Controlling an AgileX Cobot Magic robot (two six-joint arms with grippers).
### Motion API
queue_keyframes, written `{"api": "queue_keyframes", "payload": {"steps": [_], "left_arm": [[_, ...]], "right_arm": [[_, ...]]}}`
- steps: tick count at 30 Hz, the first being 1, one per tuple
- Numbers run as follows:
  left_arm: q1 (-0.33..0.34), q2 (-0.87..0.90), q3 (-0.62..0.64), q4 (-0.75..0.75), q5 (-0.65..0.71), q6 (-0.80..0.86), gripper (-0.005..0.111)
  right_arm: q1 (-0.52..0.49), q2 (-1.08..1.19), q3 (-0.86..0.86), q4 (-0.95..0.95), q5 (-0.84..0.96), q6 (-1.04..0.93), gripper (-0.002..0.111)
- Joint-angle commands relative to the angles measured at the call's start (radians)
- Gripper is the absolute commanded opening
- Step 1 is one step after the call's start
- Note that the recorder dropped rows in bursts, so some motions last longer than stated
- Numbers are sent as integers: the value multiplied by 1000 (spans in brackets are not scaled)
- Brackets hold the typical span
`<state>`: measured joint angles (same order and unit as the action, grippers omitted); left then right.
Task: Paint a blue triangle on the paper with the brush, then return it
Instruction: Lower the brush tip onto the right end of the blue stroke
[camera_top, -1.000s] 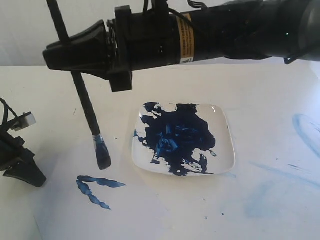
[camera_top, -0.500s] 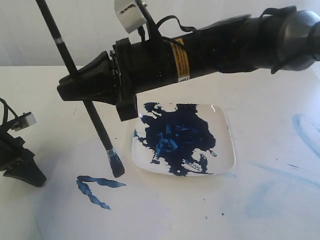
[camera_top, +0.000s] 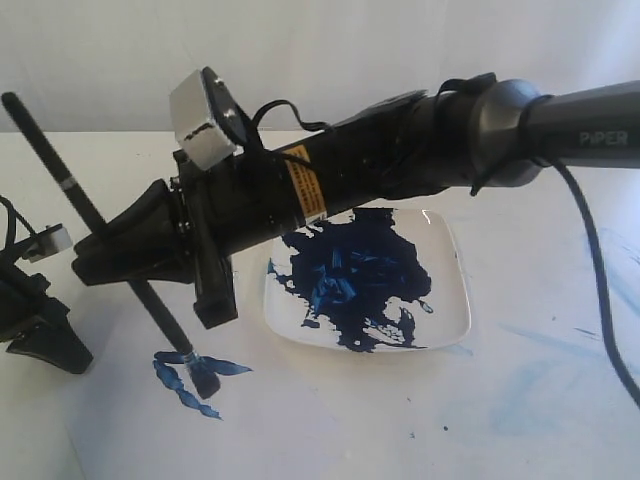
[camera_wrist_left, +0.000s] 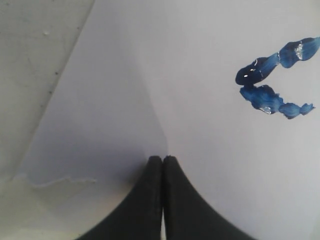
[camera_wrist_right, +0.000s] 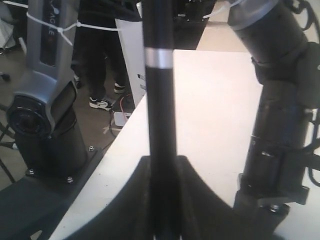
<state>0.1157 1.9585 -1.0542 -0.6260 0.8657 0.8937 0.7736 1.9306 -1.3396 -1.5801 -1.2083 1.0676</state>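
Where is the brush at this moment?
In the exterior view, lower left: the brush tilts in the right gripper, its bristle tip down at the blue triangle strokes on the paper, just left of the plate.

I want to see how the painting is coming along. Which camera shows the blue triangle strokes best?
The left wrist view: the blue triangle, two strokes so far, lies unobstructed and close. The exterior view shows it smaller, partly hidden by the brush tip. The right wrist view shows none of it.
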Motion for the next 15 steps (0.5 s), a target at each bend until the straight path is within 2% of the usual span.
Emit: {"api": "queue_keyframes", "payload": {"steps": [1, 15], "left_arm": [[0, 4, 7, -2, 10, 3, 0], [0, 4, 7, -2, 14, 3, 0]], "right_arm": [[29, 16, 4, 12, -13, -25, 0], [34, 78, 2, 13, -13, -66, 0]]}}
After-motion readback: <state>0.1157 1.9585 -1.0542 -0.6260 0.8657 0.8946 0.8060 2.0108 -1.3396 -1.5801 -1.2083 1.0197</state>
